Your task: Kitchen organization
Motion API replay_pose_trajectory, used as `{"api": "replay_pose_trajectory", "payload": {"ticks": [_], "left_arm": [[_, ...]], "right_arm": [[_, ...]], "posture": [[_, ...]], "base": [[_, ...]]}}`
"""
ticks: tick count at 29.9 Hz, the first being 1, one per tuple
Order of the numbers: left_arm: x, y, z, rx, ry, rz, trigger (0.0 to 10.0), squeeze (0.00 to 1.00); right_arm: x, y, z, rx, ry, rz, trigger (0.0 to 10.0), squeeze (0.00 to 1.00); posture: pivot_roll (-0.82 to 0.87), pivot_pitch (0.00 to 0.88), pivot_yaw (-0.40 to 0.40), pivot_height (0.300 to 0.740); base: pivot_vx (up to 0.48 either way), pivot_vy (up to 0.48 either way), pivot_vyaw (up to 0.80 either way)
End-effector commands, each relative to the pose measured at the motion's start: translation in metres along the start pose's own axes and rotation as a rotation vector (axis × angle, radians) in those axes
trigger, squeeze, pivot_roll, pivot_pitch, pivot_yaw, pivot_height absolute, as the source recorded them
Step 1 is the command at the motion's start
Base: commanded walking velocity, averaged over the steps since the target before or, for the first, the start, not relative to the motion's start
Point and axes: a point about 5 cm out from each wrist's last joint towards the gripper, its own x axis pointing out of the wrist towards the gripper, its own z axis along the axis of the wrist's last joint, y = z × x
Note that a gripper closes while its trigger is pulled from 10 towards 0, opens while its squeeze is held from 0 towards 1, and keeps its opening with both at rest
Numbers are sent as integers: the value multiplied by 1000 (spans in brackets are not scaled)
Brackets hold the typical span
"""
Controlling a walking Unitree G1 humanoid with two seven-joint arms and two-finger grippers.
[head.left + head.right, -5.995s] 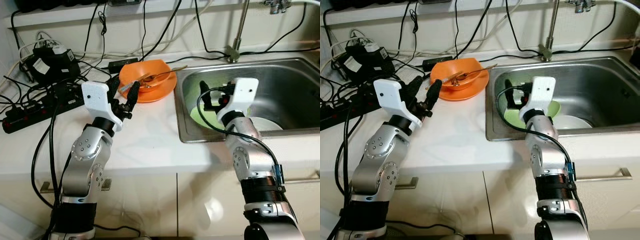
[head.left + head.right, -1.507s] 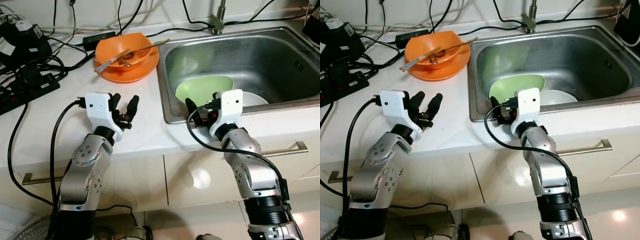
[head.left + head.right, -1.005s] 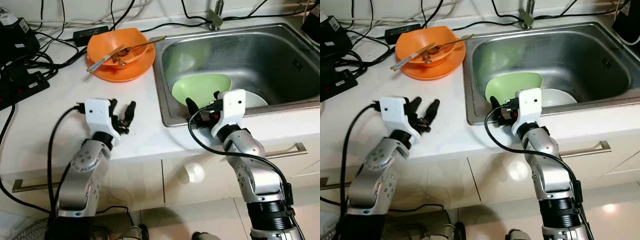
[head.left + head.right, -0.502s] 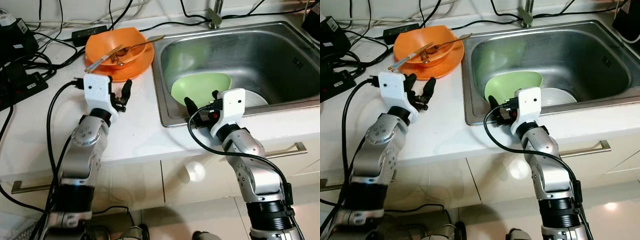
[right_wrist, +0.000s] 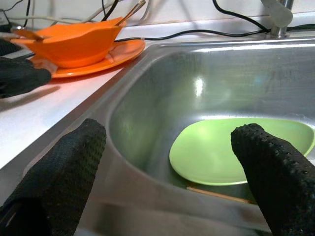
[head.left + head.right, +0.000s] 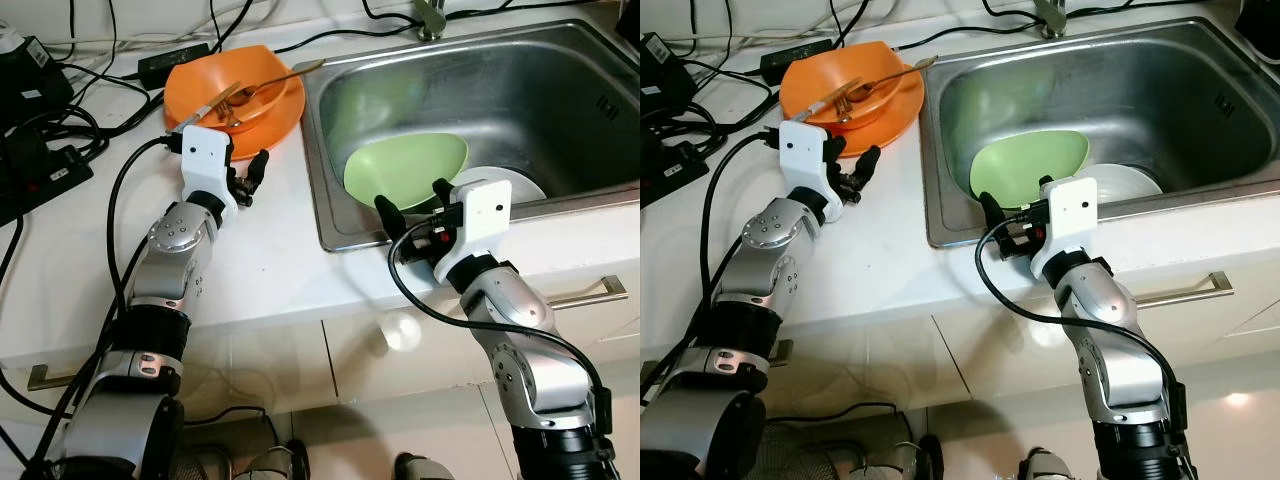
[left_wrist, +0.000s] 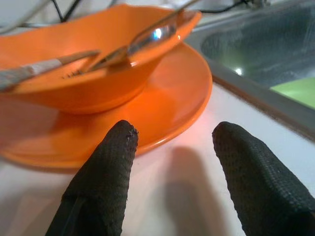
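Left gripper (image 6: 250, 178) has pushed forward, fingers apart at the orange plate (image 6: 275, 120) rim — pickup looks imminent, while the right gripper (image 6: 412, 205) waits open at the sink (image 6: 335, 215) edge

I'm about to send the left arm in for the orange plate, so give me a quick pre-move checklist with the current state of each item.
1. Left gripper open: ok, fingers apart with nothing between them.
2. Left gripper lined up with the orange plate: ok, its tips sit just short of the plate's near rim.
3. Load on the plate: not ok, the orange bowl stands on it with utensils laid loose across the bowl, so they could slide if it tilts.
4. Cables behind the plate: cannot tell whether any touch it.
5. Right gripper out of the way: ok, open at the sink's near edge, by the green plate.
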Motion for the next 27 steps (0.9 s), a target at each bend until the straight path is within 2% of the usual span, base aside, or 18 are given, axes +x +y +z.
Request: {"api": "replay_pose_trajectory", "payload": {"ticks": [1, 13, 20, 23, 27], "left_arm": [[1, 8, 3, 34, -3, -2, 10000, 0], [16, 16, 11, 93, 25, -46, 10000, 0], [19, 23, 17, 101, 59, -52, 10000, 0], [21, 26, 19, 137, 87, -66, 10000, 0], [22, 30, 22, 144, 103, -54, 10000, 0]], "right_arm": [[-9, -4, -27, 34, 143, -14, 10000, 0], [-14, -2, -25, 28, 152, -7, 10000, 0], [-15, -2, -24, 30, 151, -7, 10000, 0], [-15, -1, -25, 34, 152, -3, 10000, 0], [-14, 1, -25, 38, 152, 1, 10000, 0]], "posture": [[-191, 234, 151, 740], [-197, 240, 155, 740], [-198, 244, 161, 740], [-195, 243, 162, 740], [-189, 242, 163, 740]], "base": [[0, 0, 0], [0, 0, 0], [0, 0, 0], [0, 0, 0], [0, 0, 0]]}}
